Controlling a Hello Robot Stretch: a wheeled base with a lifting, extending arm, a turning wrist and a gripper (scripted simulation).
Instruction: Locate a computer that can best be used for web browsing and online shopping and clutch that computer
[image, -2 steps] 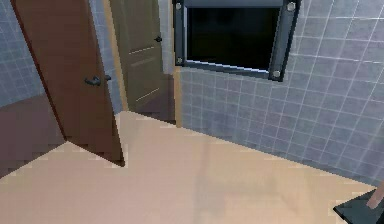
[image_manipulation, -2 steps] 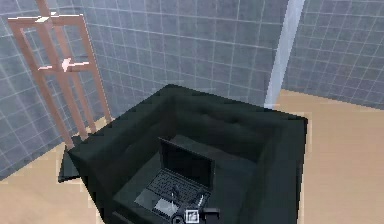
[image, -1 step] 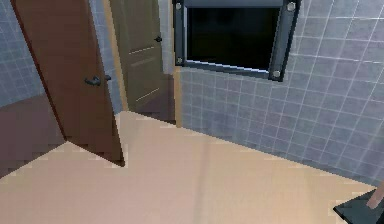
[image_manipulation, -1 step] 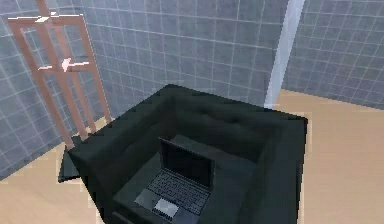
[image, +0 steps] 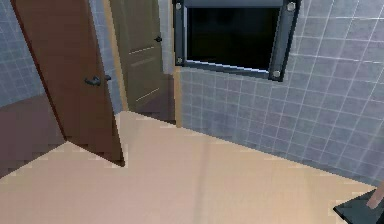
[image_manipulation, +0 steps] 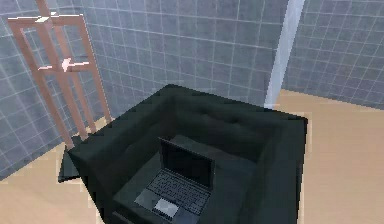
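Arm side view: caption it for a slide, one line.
Open laptop on the seat of a black armchair, a wooden frame by the grey tiled wall.

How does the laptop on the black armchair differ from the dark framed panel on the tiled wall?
The laptop sits on the armchair seat; the panel hangs on the tiled wall. The laptop is hinged open, with a keyboard below its screen; the panel is one flat pane. The panel has a grey frame; the laptop has none. Both show dark, blank rectangles.
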